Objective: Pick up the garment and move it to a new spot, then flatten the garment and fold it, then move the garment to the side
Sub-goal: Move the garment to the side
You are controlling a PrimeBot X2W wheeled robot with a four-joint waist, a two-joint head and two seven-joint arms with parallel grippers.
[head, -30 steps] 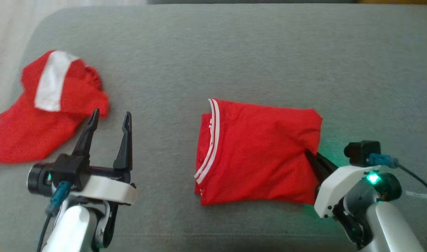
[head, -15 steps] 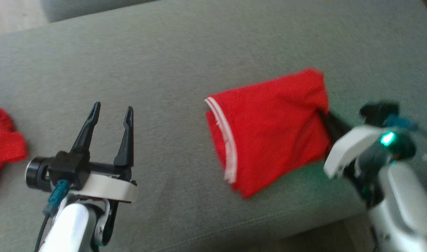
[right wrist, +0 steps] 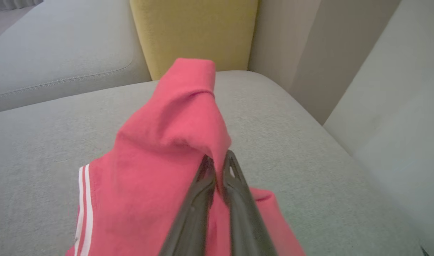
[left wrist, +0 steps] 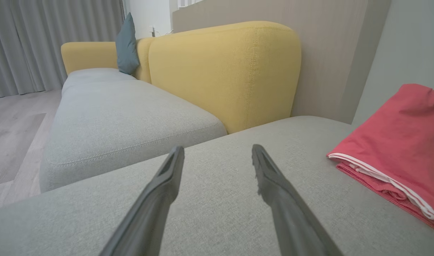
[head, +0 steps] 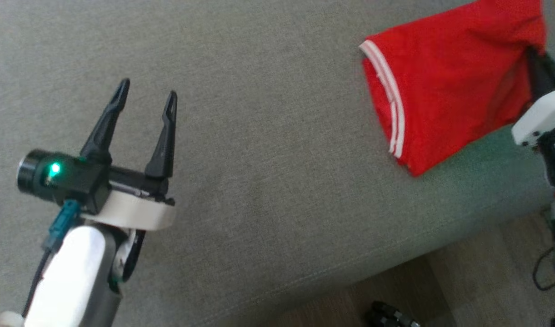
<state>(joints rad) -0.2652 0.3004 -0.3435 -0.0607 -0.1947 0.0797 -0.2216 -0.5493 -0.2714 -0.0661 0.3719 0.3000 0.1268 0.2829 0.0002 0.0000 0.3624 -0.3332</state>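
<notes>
Our left gripper (head: 147, 88) has two long dark fingers (head: 103, 129) on a black block (head: 84, 181) with a green light (head: 54, 169), white collar (head: 132, 214), teal plug (head: 60, 223) and pale forearm (head: 63, 277).

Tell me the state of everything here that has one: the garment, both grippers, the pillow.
garment: folded, one edge pinched and raised, the far end lying on the seat.
left gripper: open, empty, over the seat.
right gripper: shut on the garment.
pillow: upright, leaning on the backrest.
</notes>
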